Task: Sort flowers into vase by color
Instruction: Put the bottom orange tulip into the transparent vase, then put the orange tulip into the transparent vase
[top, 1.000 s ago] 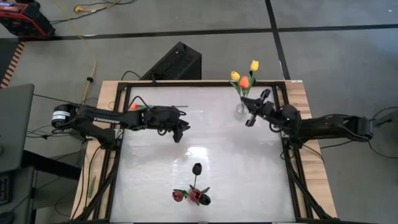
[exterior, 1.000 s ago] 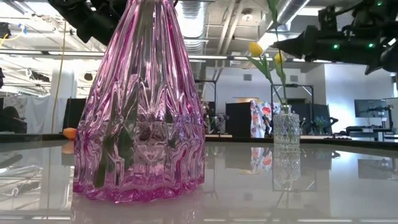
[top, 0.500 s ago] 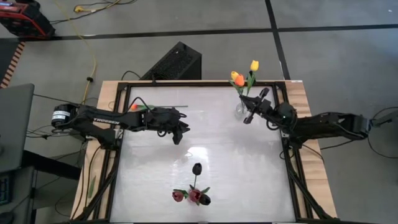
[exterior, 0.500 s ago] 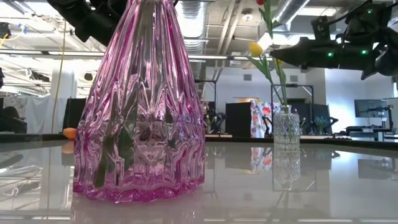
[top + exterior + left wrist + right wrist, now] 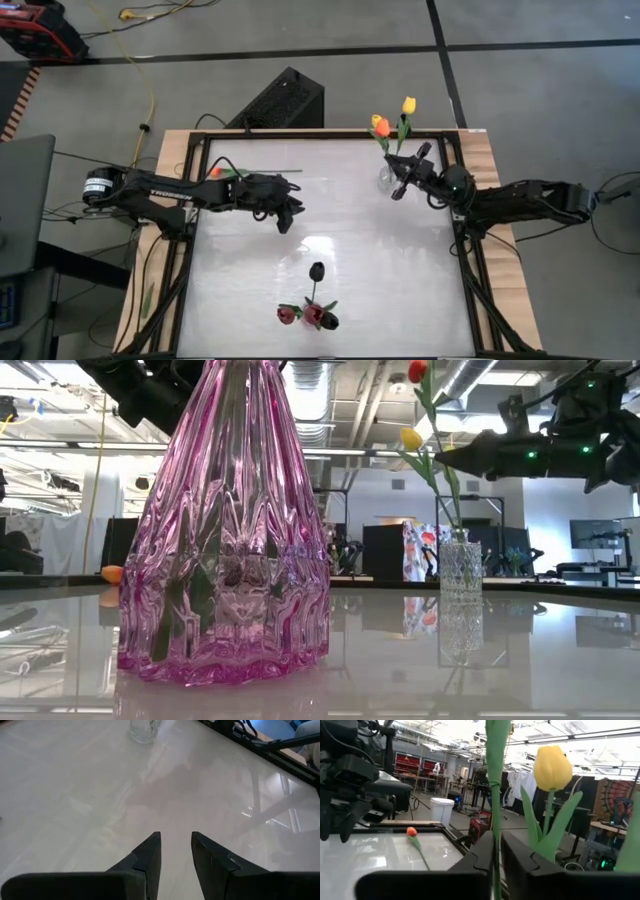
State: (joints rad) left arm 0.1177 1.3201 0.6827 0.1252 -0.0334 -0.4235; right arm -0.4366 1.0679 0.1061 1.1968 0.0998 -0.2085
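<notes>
A clear glass vase [image 5: 385, 178] [image 5: 460, 565] stands at the table's far right with two yellow flowers [image 5: 408, 105] [image 5: 551, 767] in it. My right gripper [image 5: 400, 183] [image 5: 497, 836] hovers just above its mouth, shut on the stem of an orange flower [image 5: 381, 126] [image 5: 417, 370]. A second orange flower [image 5: 215, 171] [image 5: 411, 831] lies flat on the table at the far left. A pink ribbed vase [image 5: 225, 530] near the front edge holds dark red and near-black flowers [image 5: 316, 270]. My left gripper [image 5: 287, 222] [image 5: 176, 836] hangs open over bare table. My right gripper has the orange flower's green stem [image 5: 493, 827] between its two fingers, well below the head. The fingers come nearly level from the table's right and lie across the stem. The stem stands upright, its head high above the fingers and its lower part reaching down to the clear vase's neck [image 5: 456, 530].
A black frame [image 5: 195, 200] runs round the white tabletop, with wooden borders outside it. A black box [image 5: 285, 98] sits on the floor beyond the far edge. Open tabletop lies between the two vases.
My right gripper has sunk a little toward the clear vase with the orange flower. In the low view the flower's head has come down into the picture. From above, the head has shifted toward the table's left, next to the yellow ones.
</notes>
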